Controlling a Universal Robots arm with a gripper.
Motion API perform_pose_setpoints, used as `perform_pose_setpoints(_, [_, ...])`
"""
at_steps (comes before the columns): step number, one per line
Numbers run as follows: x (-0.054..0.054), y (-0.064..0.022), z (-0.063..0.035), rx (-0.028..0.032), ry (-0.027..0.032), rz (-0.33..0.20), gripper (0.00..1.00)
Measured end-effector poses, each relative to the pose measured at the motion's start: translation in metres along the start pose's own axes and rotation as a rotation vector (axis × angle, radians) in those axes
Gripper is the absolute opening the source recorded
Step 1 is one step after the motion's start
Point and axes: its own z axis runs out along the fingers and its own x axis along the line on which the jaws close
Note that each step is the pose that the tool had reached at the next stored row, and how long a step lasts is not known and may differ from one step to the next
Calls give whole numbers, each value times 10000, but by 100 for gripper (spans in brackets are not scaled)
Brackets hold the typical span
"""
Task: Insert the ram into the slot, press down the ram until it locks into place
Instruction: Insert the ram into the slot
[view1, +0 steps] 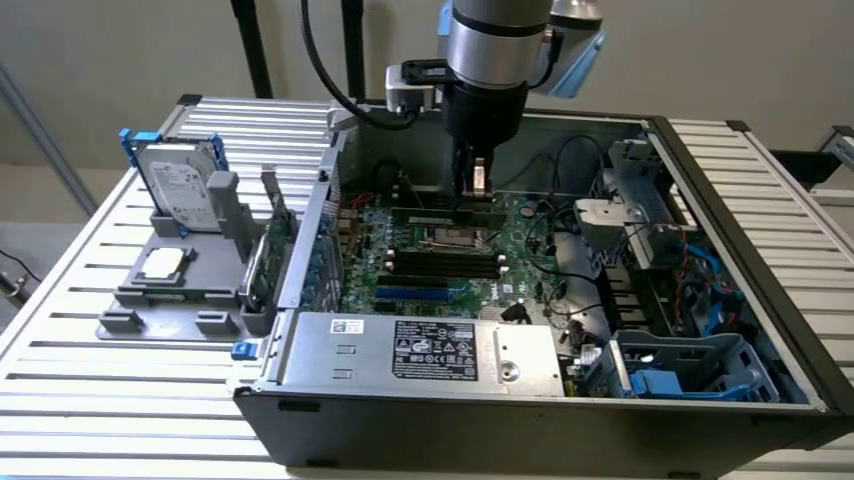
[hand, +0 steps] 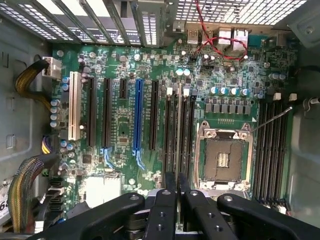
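1. My hand (view1: 474, 198) is down inside the open computer case (view1: 400, 430), which sits on the slatted bench (view1: 80, 400).
2. Hand state: fingers (hand: 164, 210) narrow, nearly together, pinched on the ram (view1: 461, 213) at approx. its middle. In the wrist view the ram shows edge-on, a thin pale strip running out from btw. the fingers.
3. Ram's long axis runs across the exterior view's left-right, about level w/ the green board (hand: 120, 130).
4. The slot (hand: 171, 135) is one of a bank of long black ones lying side by side. The bank sits btw. the blue socket (hand: 137, 115) and the square processor socket (hand: 222, 155). Can't tell which one of the bank the ram is over.
5. Key relation: the slot lies straight below the hand, and its long axis runs the same way as the ram's. They look parallel, no twist I can make out.
6. My guess: the ram hangs above the slot, not yet seated. The end clips are too small to read.
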Motion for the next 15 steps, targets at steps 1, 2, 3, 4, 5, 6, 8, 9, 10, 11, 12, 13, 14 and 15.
perform_pose_setpoints(1, [0,0,17,0,0,3,13])
perform_pose_setpoints(2, [0,0,35,0,1,5,13])
perform_pose_setpoints(3, [0,-1,55,-1,1,6,13])
perform_pose_setpoints(4, [0,-1,73,0,0,5,13])
perform_pose_setpoints(5, [0,-2,91,0,0,6,13])
perform_pose_setpoints(6, [0,-2,109,1,-1,6,13])
perform_pose_setpoints(8, [1,-3,145,0,0,6,13])
perform_pose_setpoints(9, [1,-3,163,0,0,6,13])
perform_pose_setpoints(10, [1,-4,182,0,0,6,13])
perform_pose_setpoints(11, [2,-4,200,0,-1,6,13])
perform_pose_setpoints(12, [2,-4,218,0,0,7,13])
perform_pose_setpoints(13, [2,-5,236,0,1,9,13])
perform_pose_setpoints(14, [2,-6,254,0,0,13,13])
perform_pose_setpoints(15, [3,-9,272,0,-1,15,13])
